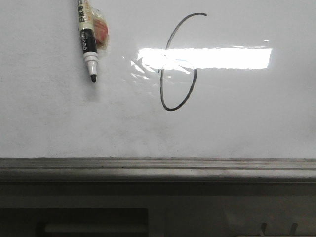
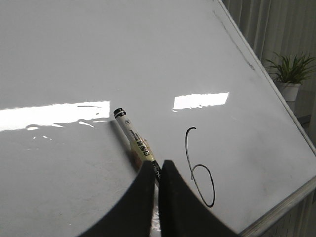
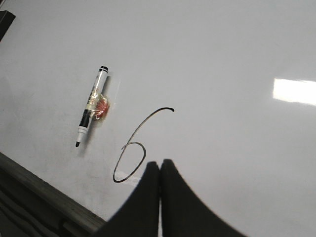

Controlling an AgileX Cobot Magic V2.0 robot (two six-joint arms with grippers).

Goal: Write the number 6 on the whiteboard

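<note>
The marker, stuck uncapped to the whiteboard with its tip toward the lower rail, lies beside the finished number 6, nearest the closed, empty left gripper; the right gripper is closed and empty too.

Marker left of number 6

marker top cropped, label unreadable

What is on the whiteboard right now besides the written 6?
On the whiteboard, beside the number 6, sits an uncapped marker with a reddish lump taped to its barrel. Bright light reflections cover part of the 6's loop.
</note>
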